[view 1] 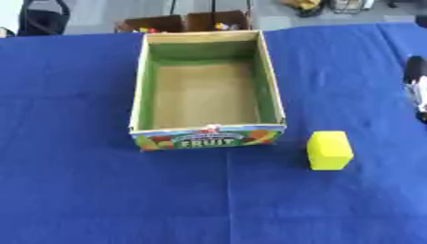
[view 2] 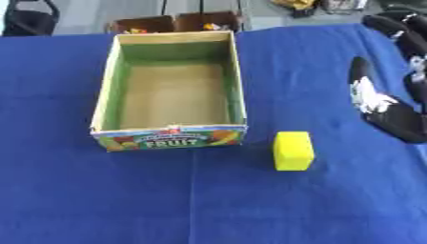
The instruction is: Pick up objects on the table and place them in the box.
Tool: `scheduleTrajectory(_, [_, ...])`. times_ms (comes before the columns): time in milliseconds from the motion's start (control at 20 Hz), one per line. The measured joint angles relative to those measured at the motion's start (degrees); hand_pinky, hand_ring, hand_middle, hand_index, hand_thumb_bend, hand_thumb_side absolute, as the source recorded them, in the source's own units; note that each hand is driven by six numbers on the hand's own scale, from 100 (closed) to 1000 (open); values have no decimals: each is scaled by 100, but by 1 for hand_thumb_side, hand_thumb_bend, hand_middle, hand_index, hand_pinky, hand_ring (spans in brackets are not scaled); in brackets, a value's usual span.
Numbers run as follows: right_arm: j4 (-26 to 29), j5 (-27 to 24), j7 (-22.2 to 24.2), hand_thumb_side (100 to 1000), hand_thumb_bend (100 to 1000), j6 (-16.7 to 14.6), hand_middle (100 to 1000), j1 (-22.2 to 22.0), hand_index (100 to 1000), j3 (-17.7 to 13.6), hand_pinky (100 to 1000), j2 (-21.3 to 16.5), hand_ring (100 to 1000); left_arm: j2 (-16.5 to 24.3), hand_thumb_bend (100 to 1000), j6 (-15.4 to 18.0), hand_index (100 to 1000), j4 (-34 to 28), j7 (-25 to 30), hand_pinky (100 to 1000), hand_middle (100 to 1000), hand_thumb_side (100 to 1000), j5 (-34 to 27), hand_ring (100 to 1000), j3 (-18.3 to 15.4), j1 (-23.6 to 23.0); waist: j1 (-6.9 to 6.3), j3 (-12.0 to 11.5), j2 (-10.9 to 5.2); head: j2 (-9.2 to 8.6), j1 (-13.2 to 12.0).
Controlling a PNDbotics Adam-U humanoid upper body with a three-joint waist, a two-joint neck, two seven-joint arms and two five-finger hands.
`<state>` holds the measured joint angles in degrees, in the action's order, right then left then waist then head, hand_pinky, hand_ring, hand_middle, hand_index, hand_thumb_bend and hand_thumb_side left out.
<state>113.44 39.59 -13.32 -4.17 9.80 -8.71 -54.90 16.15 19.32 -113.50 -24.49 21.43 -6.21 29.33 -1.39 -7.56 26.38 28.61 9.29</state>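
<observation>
A yellow block (view 1: 330,150) lies on the blue tablecloth, just right of the front right corner of the box and a little apart from it. The cardboard box (view 1: 208,137) has green inner walls, a bare brown floor and a "FRUIT" label on its front; nothing lies inside. My right hand (view 2: 385,110) hovers at the right edge, behind and to the right of the block and not touching it. Its fingers are stretched out and hold nothing. The left eye view shows only a sliver of that hand. My left hand shows in neither view.
The blue cloth (view 1: 83,190) covers the whole table. Beyond the far edge stand brown cartons (view 1: 183,22) with small colourful things in them, and a dark chair (view 1: 42,19) at the back left.
</observation>
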Motion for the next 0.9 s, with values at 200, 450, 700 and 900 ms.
scheduleTrajectory(200, [2,-19,554,1000,199,142,790,-185,900,76,711,-462,864,41,100,-10,944,0,10,613,886,1000,6,884,0,-4,2,5,0,0,-9])
scheduleTrajectory(450, [14,42,1124,1000,348,208,793,-278,930,134,726,-802,878,47,100,-16,944,0,16,613,886,1000,9,884,1,-5,11,10,-1,-10,-15])
scheduleTrajectory(700, [29,18,1759,1000,468,144,819,-225,979,183,754,-970,911,47,100,-21,944,0,21,613,886,1000,9,884,1,-5,35,3,-1,-45,-13])
scheduleTrajectory(900, [30,-161,2323,849,566,154,839,-159,1000,296,768,-1078,939,47,100,-20,944,0,24,612,885,1000,9,884,4,-5,44,-31,-1,-52,7])
